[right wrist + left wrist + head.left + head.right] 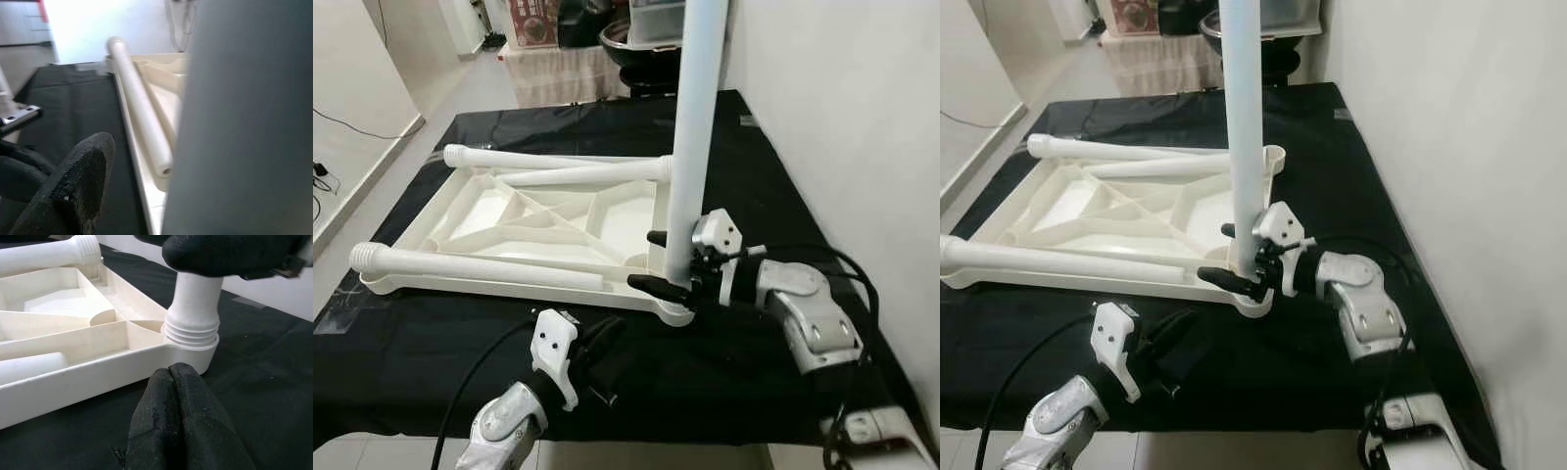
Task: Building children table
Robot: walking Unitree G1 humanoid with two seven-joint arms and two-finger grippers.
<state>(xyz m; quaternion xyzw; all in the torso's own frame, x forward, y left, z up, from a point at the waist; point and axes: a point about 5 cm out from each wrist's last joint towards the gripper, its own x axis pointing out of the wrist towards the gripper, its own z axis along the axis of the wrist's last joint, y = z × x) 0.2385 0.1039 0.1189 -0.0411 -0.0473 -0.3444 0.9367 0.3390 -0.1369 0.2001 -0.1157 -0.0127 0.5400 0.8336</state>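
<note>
White tabletop (509,220), one, upside down on black cloth (754,176), frame centre. Legs: four; three loose (489,266) in it, one upright (690,147) in lower-right socket, between right gripper's open fingers. Left gripper (602,348) closed, empty, lower centre.

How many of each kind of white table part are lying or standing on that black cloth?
Tabletop panel, upside down: 1
Leg standing upright in a corner socket, between the right gripper's open fingers: 1
Legs lying loose on the panel: 3
Total: 5 parts
</note>
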